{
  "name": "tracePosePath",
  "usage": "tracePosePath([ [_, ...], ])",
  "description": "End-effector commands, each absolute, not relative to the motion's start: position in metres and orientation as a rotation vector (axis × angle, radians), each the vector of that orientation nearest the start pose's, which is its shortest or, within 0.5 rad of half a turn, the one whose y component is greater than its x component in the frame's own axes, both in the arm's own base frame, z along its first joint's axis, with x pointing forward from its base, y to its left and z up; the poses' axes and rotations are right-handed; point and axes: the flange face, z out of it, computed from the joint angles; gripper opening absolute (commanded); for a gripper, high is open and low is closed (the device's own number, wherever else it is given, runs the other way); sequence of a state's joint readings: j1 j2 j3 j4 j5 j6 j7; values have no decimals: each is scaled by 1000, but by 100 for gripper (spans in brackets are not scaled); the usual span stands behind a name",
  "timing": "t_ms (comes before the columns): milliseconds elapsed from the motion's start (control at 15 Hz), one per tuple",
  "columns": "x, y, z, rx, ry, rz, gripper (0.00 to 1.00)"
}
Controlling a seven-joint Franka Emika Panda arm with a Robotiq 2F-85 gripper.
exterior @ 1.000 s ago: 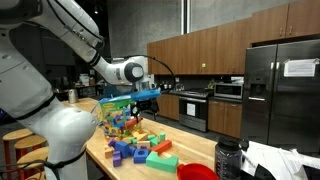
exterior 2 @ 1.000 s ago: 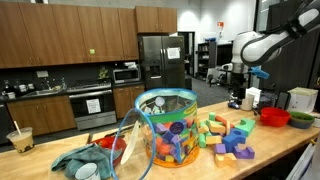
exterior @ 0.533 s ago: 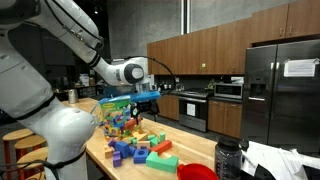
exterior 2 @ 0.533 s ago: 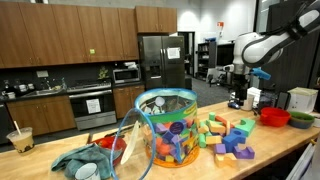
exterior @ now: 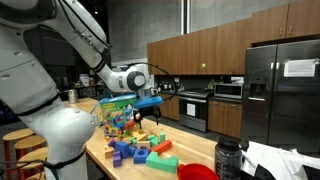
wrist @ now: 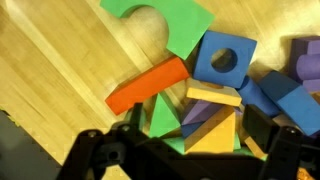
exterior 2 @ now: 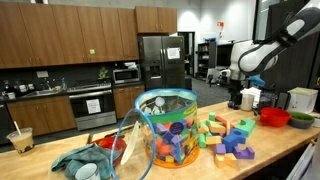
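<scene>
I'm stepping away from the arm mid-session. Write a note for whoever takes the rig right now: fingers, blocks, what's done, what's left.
Gripper: open, empty, hovering over the block pile on the table.
Wrist view: an orange wedge sits under the gap between the fingers, with a red block and a blue block beside it.
Tub: upright beside the pile, with blocks inside.
Done: nothing gripped yet.
Left: the loose blocks lie on the table.
</scene>
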State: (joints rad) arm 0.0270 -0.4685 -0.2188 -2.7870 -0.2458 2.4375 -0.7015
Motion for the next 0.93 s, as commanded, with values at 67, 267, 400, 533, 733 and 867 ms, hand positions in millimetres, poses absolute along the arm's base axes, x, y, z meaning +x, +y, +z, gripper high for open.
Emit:
tracePosePath([
  [67, 386, -64, 315, -3034, -1198, -186, 100],
  [267, 402, -65, 298, -3019, -1248, -216, 100],
  [400, 411, -64, 292, -2998, -1277, -229, 100],
  [533, 403, -62, 294, -3009, -1248, -215, 100],
  [733, 412, -61, 292, -3003, -1263, -215, 100],
  [867, 410, -59, 292, -3008, -1256, -209, 100],
])
